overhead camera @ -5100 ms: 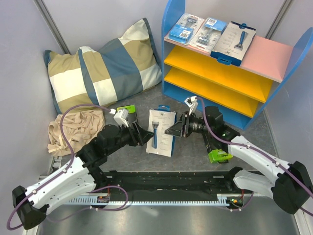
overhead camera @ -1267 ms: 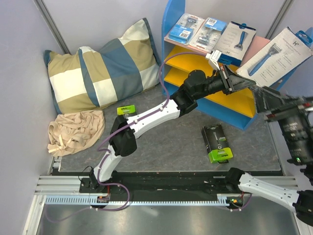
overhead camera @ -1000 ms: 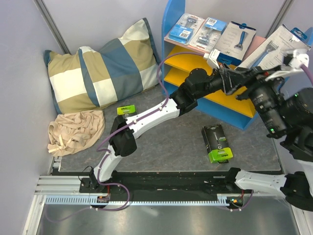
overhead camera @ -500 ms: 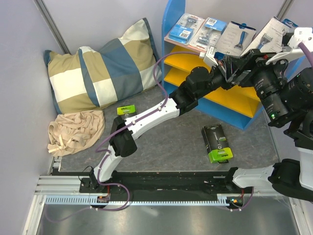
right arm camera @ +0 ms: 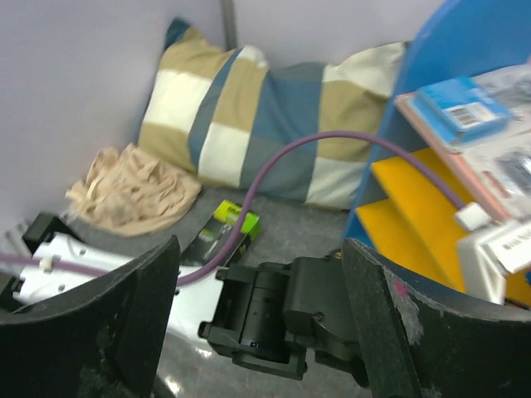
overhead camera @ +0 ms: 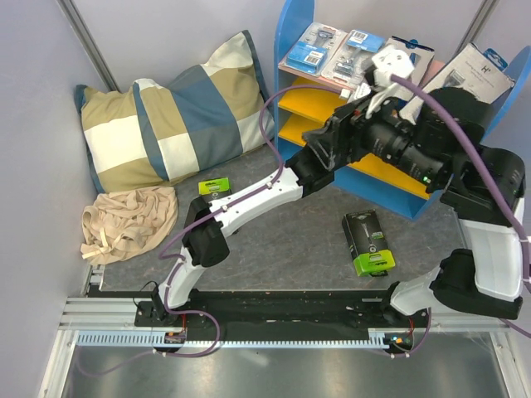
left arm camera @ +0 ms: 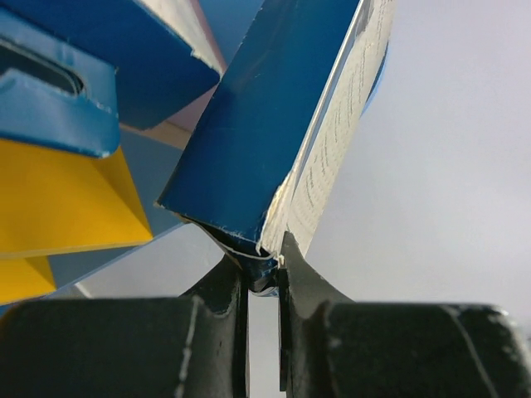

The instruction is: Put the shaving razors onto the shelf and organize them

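Three razor packs sit on the blue shelf. My left claw pinches a flat white box; my right claw is spread wide, empty. Two black-and-green boxes are left.

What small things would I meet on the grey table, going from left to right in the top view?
cloth → green pack → black box. The pillow spans the first two, so it has no clear place in the order.
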